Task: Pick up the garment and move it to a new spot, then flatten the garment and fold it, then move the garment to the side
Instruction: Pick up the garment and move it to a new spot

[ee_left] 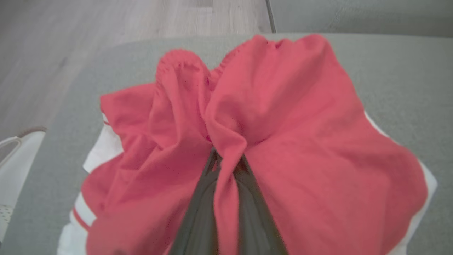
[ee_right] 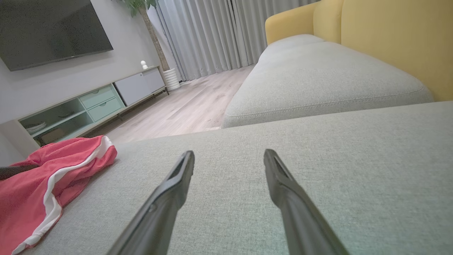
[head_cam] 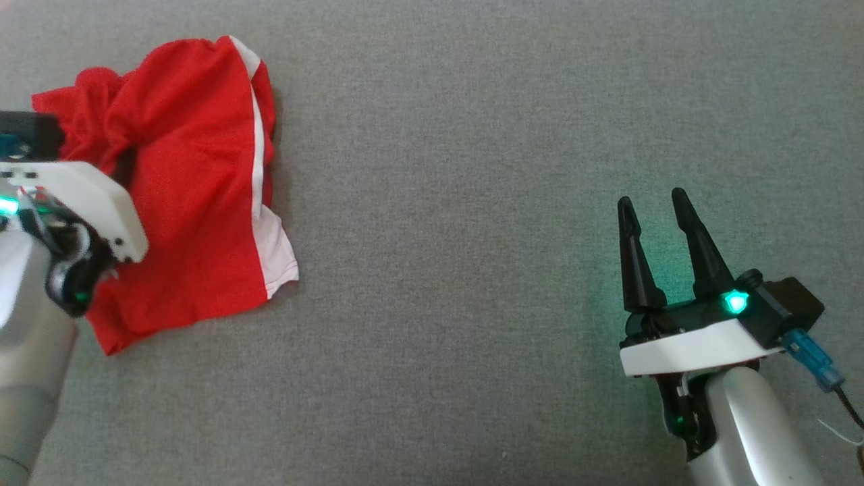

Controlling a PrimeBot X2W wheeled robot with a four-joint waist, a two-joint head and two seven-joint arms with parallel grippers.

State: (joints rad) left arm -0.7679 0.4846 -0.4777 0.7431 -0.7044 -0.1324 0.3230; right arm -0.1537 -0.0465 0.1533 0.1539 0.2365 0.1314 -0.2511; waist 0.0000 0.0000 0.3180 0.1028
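Dark fingers (ee_left: pixel 198 219) of the left gripper (ee_left: pixel 228 157) were clamped together on a raised fold of the garment (head_cam: pixel 196 189). Red cloth was pinched between them and bunched up around their tips. The garment was red with a white stripe (head_cam: pixel 257 162) and white hem panels. It lay crumpled on the grey cushion (head_cam: pixel 472 202), on the cushion's left part and near its left edge. The left arm's white wrist housing (head_cam: pixel 94 202) sat over the portion of the garment nearest that edge.

The right gripper (head_cam: pixel 651 197) was over the cushion's right part, well apart from the garment. Its two fingers stood spread, with nothing between them. Contact between its fingertips and the cushion could not be determined.

Beyond the cushion's far edge lay a pale wood floor (ee_right: pixel 184 106) and a yellow sofa (ee_right: pixel 389 35).
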